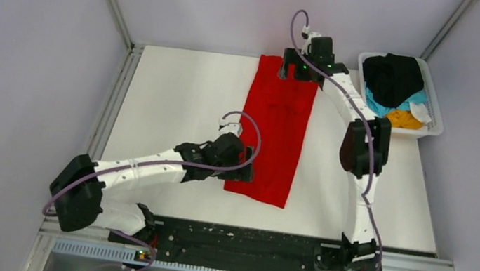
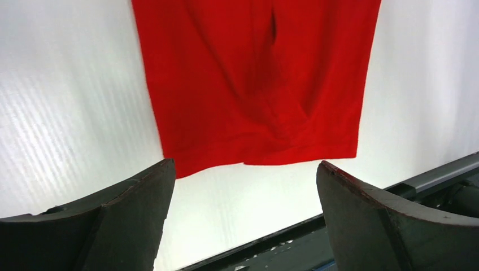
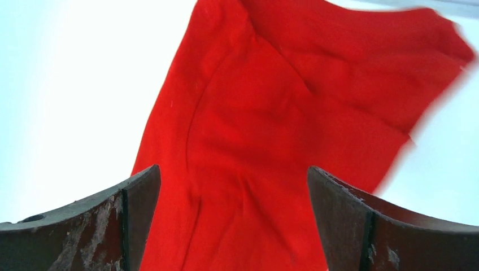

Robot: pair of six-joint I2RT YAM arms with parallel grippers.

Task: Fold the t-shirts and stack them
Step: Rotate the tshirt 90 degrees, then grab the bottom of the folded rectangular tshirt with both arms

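A bright red t-shirt (image 1: pixel 276 132) lies flat on the white table as a long narrow strip folded lengthwise, running from the far edge toward me. My left gripper (image 1: pixel 245 169) hovers open at its near left corner; in the left wrist view the shirt's hem (image 2: pixel 254 101) lies just beyond the gripper (image 2: pixel 245 186), nothing between the fingers. My right gripper (image 1: pixel 297 73) hangs open over the strip's far end, and the right wrist view shows the red t-shirt (image 3: pixel 271 130) spread under the open gripper (image 3: pixel 234 192). Black (image 1: pixel 393 77), light blue (image 1: pixel 404 103) and orange-yellow (image 1: pixel 402 119) t-shirts lie bunched in the basket.
A white plastic basket (image 1: pixel 436 118) stands at the table's far right corner. Grey walls with metal rails close the table at the left, back and right. The black base rail (image 1: pixel 243 246) runs along the near edge.
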